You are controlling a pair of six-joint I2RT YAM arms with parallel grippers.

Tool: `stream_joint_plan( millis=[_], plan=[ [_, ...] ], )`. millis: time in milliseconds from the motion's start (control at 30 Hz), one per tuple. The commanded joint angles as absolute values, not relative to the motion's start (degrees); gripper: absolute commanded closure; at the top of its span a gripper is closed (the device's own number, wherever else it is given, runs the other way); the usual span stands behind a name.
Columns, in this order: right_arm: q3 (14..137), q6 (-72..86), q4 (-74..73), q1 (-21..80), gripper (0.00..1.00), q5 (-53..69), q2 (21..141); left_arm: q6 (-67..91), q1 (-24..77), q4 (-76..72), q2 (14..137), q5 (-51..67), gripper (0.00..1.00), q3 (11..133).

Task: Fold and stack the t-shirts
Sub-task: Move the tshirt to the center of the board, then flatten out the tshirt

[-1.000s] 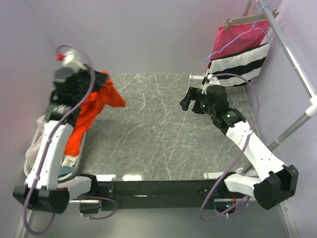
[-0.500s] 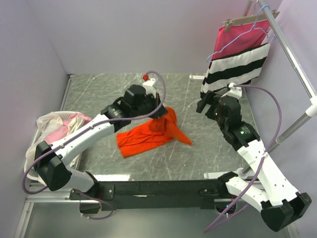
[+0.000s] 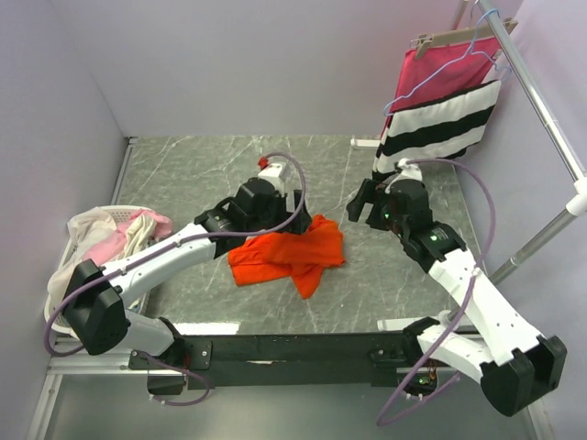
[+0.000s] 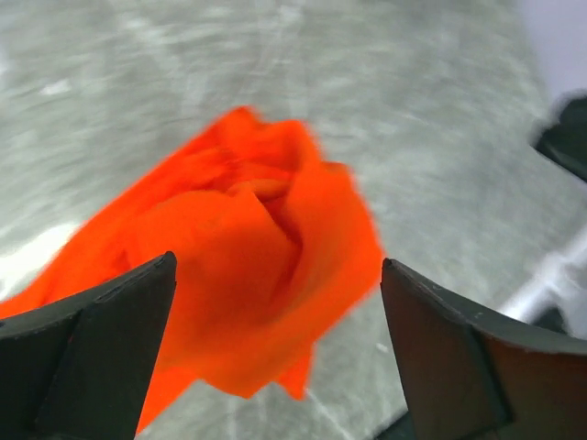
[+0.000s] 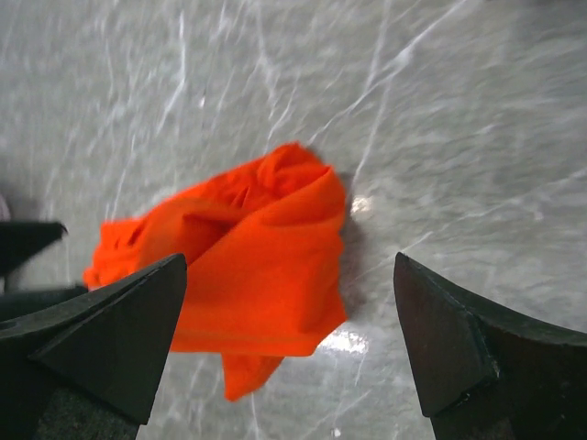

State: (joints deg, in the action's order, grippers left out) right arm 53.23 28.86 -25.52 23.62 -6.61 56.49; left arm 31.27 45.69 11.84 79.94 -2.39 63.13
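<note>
**While both grippers stand open, the orange shirt lies bunched at mid-table**

Where the left gripper (image 4: 277,266) hangs over the table, its two dark fingers are spread wide apart and nothing is pinched between them. The wrist view shows the orange shirt (image 4: 248,238) below the gap, crumpled into folds, its picture blurred. Seen from above, this gripper (image 3: 275,213) sits over the far left edge of the shirt (image 3: 289,257); it does not touch the cloth.

The right gripper (image 5: 289,261) is also spread wide and holds nothing. Its camera looks down on the same shirt (image 5: 248,266), a rumpled heap with one corner trailing toward the near side. From above, that gripper (image 3: 358,206) hovers just beyond the shirt's far right corner, apart from it.

The shirt rests on the grey marbled table (image 3: 211,174), roughly in the middle, between the two arms.

At the table's left edge a basket (image 3: 57,291) holds a cream shirt (image 3: 92,225) and a pink shirt (image 3: 117,246), heaped loosely together.

At the far right a striped cloth (image 3: 440,119) in pink, black and white hangs from a hanger (image 3: 459,38) on a metal rail (image 3: 541,101).
</note>
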Motion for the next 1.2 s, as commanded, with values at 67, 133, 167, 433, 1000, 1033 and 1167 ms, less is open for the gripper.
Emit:
stream_joint_plan(
  millis=[67, 133, 167, 433, 1000, 1033, 1167],
  plan=[
    [58.52, 20.85, -23.99, 28.29, 0.0, 3.6, 66.78, 36.2, 41.51, 11.07, 73.74, -19.95, 0.01, 56.87],
    [60.37, 19.26, -25.22, 30.4, 0.0, 2.82, 72.73, 37.26, 39.3, 11.42, 73.56, -19.51, 0.0, 55.11],
    [62.99, 17.77, -25.75, 32.59, 0.0, 2.29, 75.04, 38.66, 37.29, 12.56, 73.65, -19.86, 0.01, 54.59],
    [77.6, 14.24, -35.5, 42.36, 0.0, -10.44, 96.13, 44.99, 32.96, 13.62, 74.7, -18.37, 0.01, 46.06],
    [80.34, 12.48, -38.23, 43.95, 0.81, -9.66, 103.63, 47.46, 32.78, 7.82, 82.0, -7.38, 0.99, 39.11],
    [80.16, 12.39, -38.32, 43.86, 0.93, -10.45, 102.93, 46.5, 32.78, 8.08, 82.26, -7.99, 0.99, 40.33],
    [79.45, 11.95, -39.02, 41.06, 1.0, -15.63, 96.69, 43.86, 32.35, 13.43, 80.87, -12.65, 0.99, 43.94]
  ],
)
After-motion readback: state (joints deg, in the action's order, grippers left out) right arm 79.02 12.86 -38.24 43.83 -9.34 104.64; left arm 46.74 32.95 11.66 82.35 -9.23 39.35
